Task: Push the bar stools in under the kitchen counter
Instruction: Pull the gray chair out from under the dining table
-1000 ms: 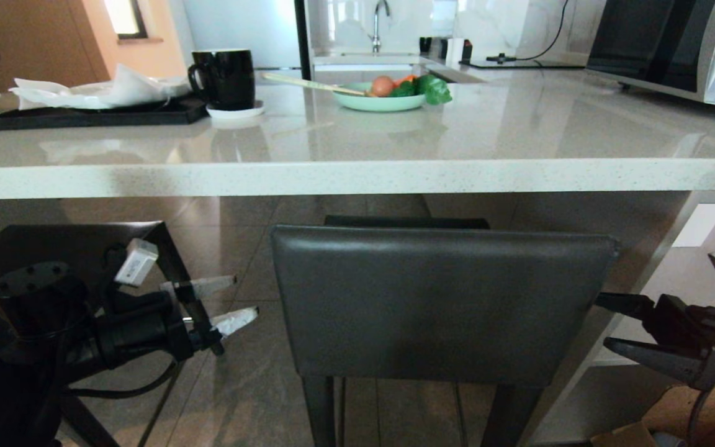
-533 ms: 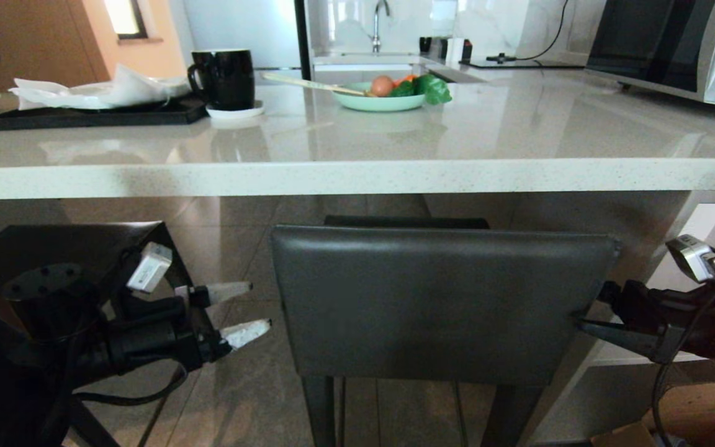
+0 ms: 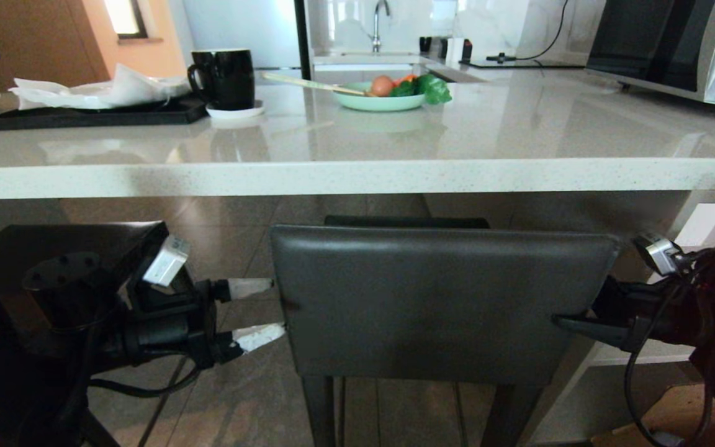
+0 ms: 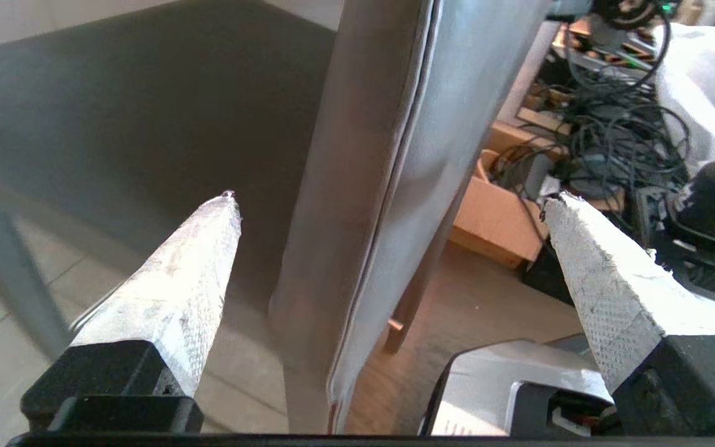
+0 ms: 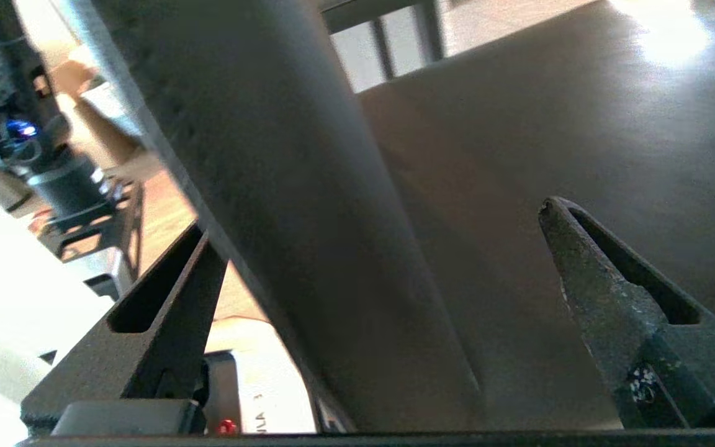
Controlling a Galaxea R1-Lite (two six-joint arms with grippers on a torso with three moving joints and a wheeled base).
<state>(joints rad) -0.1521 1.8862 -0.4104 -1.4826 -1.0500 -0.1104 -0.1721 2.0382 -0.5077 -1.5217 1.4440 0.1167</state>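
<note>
One bar stool stands in front of me, its dark grey backrest (image 3: 438,304) just below the front edge of the kitchen counter (image 3: 357,177). A second stool's dark seat (image 3: 84,239) shows at the left. My left gripper (image 3: 275,307) is open, and its white fingers straddle the backrest's left side edge (image 4: 370,155) without pressing on it. My right gripper (image 3: 575,310) is open too. It straddles the right side edge (image 5: 283,155), with one dark finger in front and the other hidden behind. The stool's seat (image 5: 550,124) lies beyond the backrest.
On the counter stand a black mug (image 3: 224,77), a black tray with white paper (image 3: 90,108), a green bowl of vegetables (image 3: 388,93) and a microwave (image 3: 674,43). A white shelf unit (image 3: 699,226) and cardboard boxes (image 3: 680,416) are at the right. Cables (image 4: 618,130) lie on the floor.
Both grippers have closed in on the backrest from its sides. The left one moved right, and the right one moved left. Each now straddles an edge, still open.
</note>
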